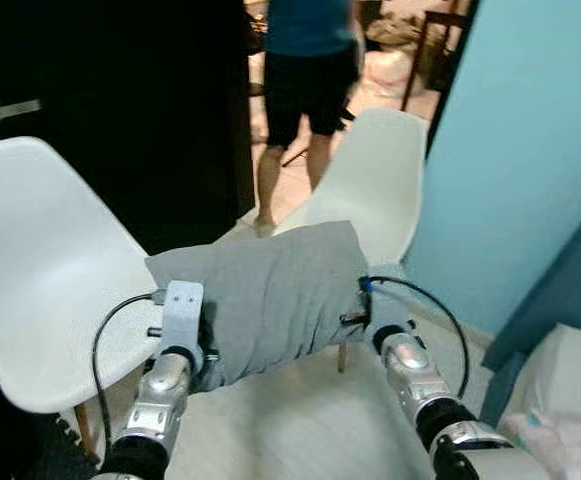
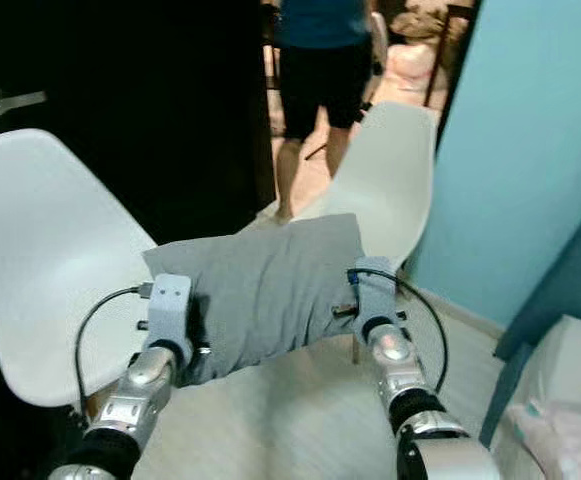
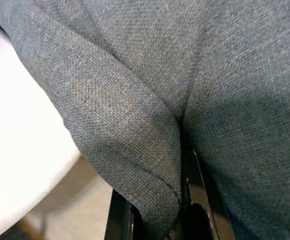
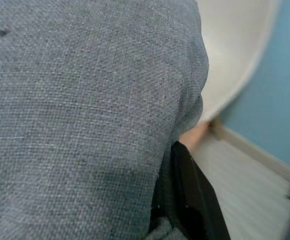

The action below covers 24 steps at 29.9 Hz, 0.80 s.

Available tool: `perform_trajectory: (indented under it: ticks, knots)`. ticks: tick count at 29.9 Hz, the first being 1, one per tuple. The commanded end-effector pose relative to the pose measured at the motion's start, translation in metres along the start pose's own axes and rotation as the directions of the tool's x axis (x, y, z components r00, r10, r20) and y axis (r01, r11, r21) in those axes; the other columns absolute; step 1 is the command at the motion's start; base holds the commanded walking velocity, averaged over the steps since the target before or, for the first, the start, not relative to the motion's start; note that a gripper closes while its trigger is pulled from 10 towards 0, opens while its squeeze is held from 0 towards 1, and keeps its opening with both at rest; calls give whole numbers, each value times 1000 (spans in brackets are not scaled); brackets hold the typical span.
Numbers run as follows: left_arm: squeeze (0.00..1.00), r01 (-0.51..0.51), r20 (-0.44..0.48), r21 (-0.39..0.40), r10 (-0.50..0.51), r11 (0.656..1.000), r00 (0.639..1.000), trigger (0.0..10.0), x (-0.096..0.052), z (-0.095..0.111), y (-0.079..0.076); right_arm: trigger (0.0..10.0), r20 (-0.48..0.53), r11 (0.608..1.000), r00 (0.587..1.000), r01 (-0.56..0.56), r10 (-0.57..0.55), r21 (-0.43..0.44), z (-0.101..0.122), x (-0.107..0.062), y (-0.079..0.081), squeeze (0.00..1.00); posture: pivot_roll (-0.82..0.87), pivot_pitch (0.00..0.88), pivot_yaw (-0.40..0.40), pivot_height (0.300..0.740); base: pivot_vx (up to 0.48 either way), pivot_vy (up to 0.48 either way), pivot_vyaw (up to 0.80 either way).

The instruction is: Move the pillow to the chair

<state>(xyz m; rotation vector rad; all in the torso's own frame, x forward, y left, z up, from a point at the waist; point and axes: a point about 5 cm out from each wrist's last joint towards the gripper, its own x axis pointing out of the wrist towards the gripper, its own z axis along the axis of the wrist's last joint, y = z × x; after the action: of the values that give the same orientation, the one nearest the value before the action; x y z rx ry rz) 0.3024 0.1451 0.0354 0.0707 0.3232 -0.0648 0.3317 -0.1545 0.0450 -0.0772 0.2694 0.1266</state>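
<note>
Between white chairs (image 1: pixel 40 270), pillow (image 1: pixel 265 295); person (image 1: pixel 305 70) beyond.

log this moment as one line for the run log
phase: carrying | grey pillow: held between left gripper and right gripper | two white chairs ahead | person beyond them

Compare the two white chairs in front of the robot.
The left chair is nearer and looks larger; the right chair stands further back by the blue wall. The left chair's seat is mostly in sight; the held pillow hides part of the right chair. Both are white moulded shells.
</note>
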Motion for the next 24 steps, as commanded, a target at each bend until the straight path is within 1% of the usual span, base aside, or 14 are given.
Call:
perform_trajectory:
  ticks: [1, 13, 19, 24]
  knots:
    - [0, 34, 42, 3, -34, 999, 999, 10000, 2, 7, -9, 10000, 15, 997, 997, -75, 75, 10, 5, 4, 19, 0, -7, 0, -10, 721, 0, 0, -800]
    - [0, 24, 41, -2, -24, 1000, 999, 10000, 2, 7, -7, 10000, 8, 997, 997, -77, 77, 8, 5, 4, 19, 0, -5, 0, -15, 721, 0, 0, -800]
    - [0, 22, 40, -9, -22, 1000, 999, 10000, 2, 7, -7, 10000, -11, 997, 997, -81, 81, -10, 2, 4, 19, 0, -7, 0, -13, 721, 0, 0, -800]
    - [0, 19, 37, -26, -18, 999, 999, 10000, 2, 6, -6, 10000, 2, 995, 996, -92, 92, -39, 3, 3, 21, 0, -7, 0, -13, 721, 0, 0, 0]
